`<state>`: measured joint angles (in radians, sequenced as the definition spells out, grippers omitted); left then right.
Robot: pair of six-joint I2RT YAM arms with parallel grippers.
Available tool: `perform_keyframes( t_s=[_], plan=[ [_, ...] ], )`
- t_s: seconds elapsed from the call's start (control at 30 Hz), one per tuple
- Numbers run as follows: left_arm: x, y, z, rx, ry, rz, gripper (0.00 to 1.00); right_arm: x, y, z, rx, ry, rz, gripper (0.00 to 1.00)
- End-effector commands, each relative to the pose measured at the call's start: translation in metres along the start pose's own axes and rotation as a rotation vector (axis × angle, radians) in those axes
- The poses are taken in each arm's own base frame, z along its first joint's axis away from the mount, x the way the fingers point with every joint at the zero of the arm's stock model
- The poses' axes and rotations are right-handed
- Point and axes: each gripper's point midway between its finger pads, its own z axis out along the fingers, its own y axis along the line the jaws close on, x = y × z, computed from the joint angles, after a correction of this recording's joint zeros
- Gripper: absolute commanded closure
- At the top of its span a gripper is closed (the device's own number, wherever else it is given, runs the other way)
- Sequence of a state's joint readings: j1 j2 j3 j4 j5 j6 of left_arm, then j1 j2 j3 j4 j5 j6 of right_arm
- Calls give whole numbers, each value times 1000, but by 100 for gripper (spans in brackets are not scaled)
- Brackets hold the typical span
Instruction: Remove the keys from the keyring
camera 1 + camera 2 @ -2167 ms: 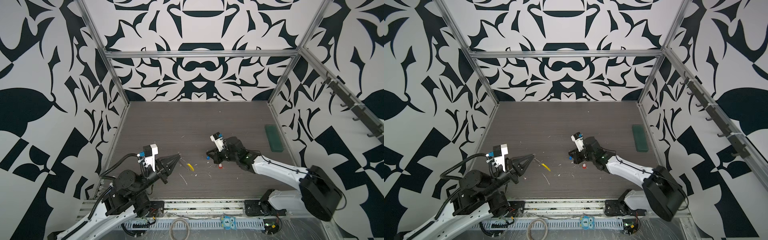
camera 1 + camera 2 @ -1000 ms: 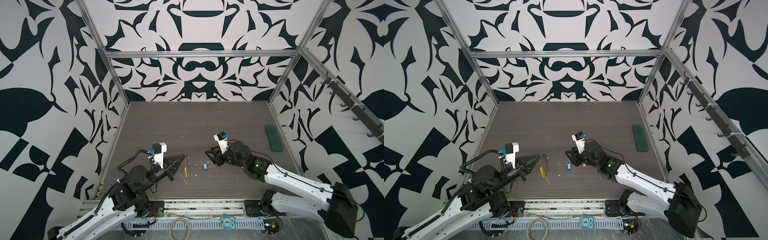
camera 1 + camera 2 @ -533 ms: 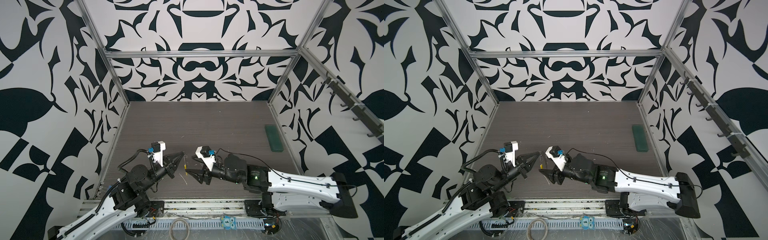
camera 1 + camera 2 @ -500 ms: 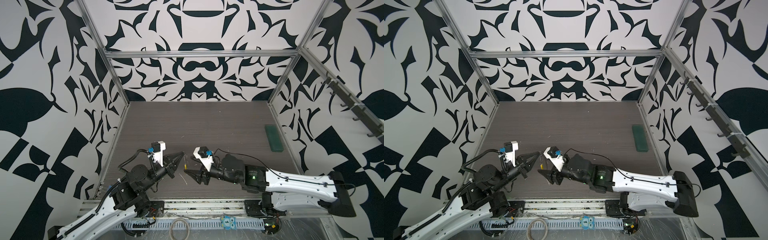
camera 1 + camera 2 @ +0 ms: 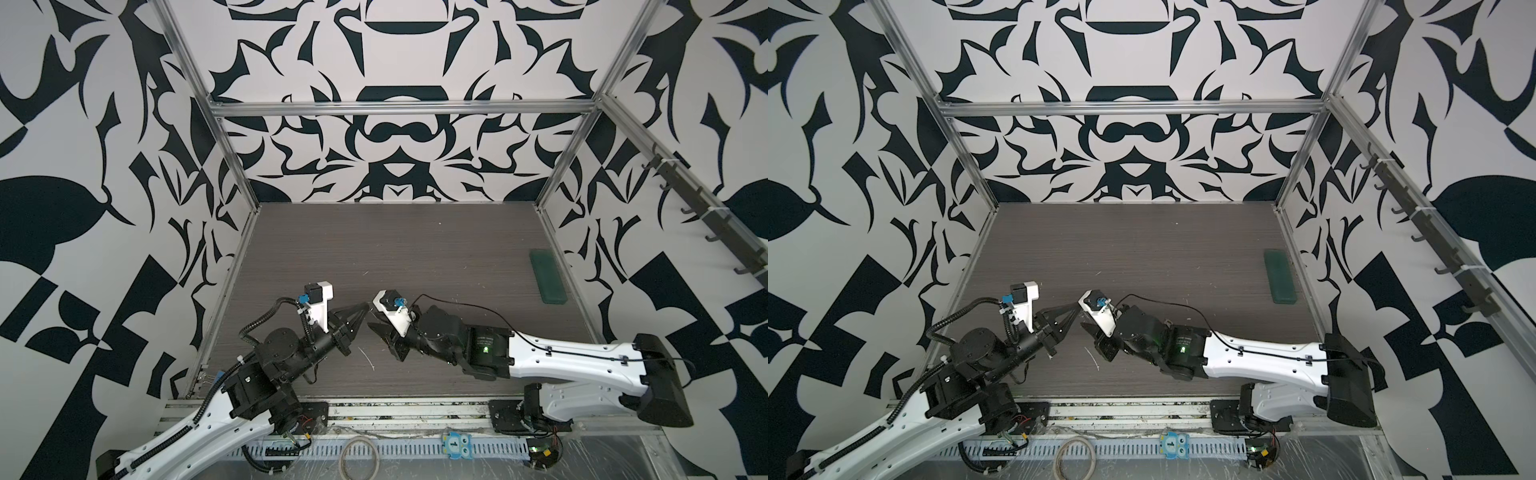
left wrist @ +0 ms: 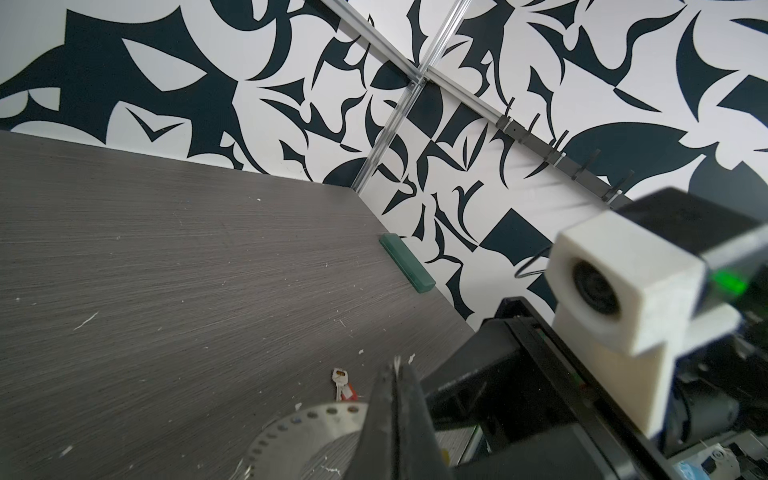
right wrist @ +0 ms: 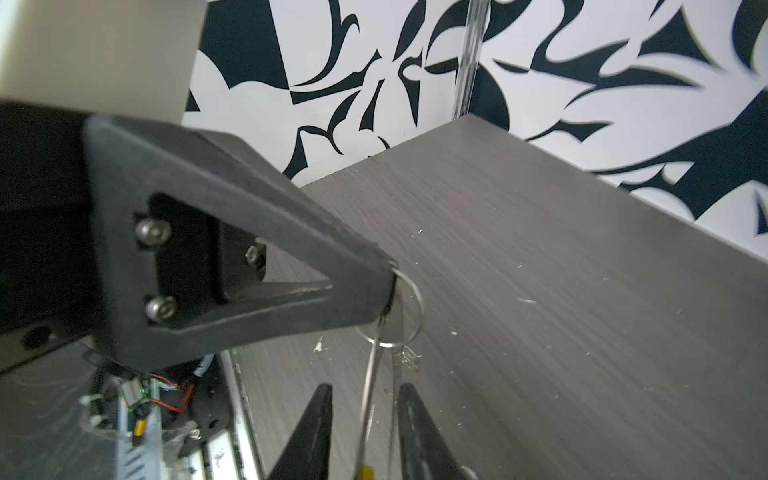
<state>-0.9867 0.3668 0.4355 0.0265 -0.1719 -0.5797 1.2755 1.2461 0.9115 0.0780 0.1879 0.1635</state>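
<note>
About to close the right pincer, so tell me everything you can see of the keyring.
The flat grey keyring hangs from its small metal ring, pinched at the tips of the shut left pincer. Its stiff band runs between the spread fingers of the right pincer, seemingly touching neither. A sliver of its yellow plastic section shows further along; the rest is out of frame.

No readable text, arm label (image 5: 486,341) too small to read
</note>
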Motion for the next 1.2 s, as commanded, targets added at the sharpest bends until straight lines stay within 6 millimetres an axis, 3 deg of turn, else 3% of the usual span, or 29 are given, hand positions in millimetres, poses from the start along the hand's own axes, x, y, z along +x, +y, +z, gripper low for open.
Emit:
perform_keyframes(
  t_s=[0.0,0.07,0.13,0.27,0.37,0.43,0.67,1.03,1.17],
  plan=[
    [-8,-3,0,14,-38,-15,100,-26,8,-5,-50,-64,18,87],
    [-9,-3,0,13,-39,-15,100,-27,6,-6,-60,-64,23,99],
    [-9,-2,0,5,-41,-17,100,-26,2,-7,-67,-61,39,100],
    [-12,-1,-3,-4,-48,-17,57,-22,-15,-5,-138,-35,136,100],
    [-16,-1,-7,-7,-60,-14,40,-10,-28,6,-199,27,229,100],
    [-19,-4,-10,3,-70,-12,1,3,-34,17,-238,88,299,100],
    [-16,-3,-14,20,-76,-21,1,55,-36,59,-351,287,435,100],
    [-13,-1,-18,22,-86,-32,1,112,-85,101,-214,418,527,100],
    [-11,1,-17,18,-77,-35,1,120,-101,110,-135,436,520,69]
  ],
)
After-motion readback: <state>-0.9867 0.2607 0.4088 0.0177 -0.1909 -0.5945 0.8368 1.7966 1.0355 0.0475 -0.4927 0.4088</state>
